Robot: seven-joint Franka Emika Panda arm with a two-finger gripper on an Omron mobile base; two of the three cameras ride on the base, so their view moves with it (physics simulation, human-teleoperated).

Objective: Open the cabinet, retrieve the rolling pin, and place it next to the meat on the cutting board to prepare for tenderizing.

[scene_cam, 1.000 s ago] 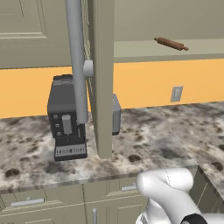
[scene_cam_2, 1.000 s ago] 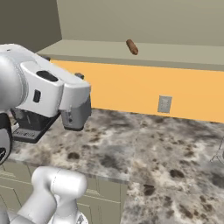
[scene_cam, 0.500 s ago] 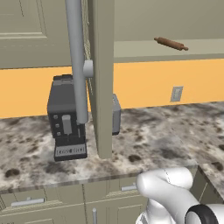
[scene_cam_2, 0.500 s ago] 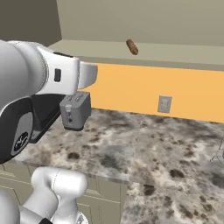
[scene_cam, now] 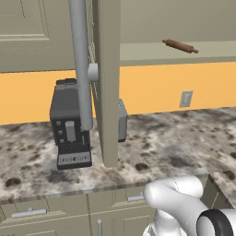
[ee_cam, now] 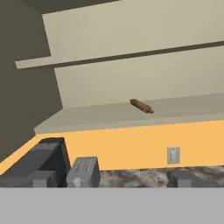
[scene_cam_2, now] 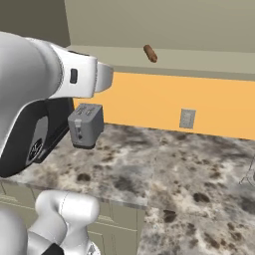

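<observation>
**Pincer spread wide, rolling pin lying on the open cabinet shelf**

Standing fully apart and gripping nothing: pincer [ee_cam: 111, 178], its dark tips rising at the bottom of the hand view, touching no object. Facing the rolling pin [ee_cam: 141, 105], lying well ahead on the bottom shelf of the cabinet [ee_cam: 131, 83]. Showing in the left base view: cabinet door [scene_cam: 107, 83] swung open edge-on, grey bar handle [scene_cam: 81, 64], black coffee machine [scene_cam: 69, 124] on the countertop [scene_cam: 175, 143]. Showing more plainly from the right base view: toaster [scene_cam_2: 85, 124], wall outlet [scene_cam_2: 187, 118].
</observation>
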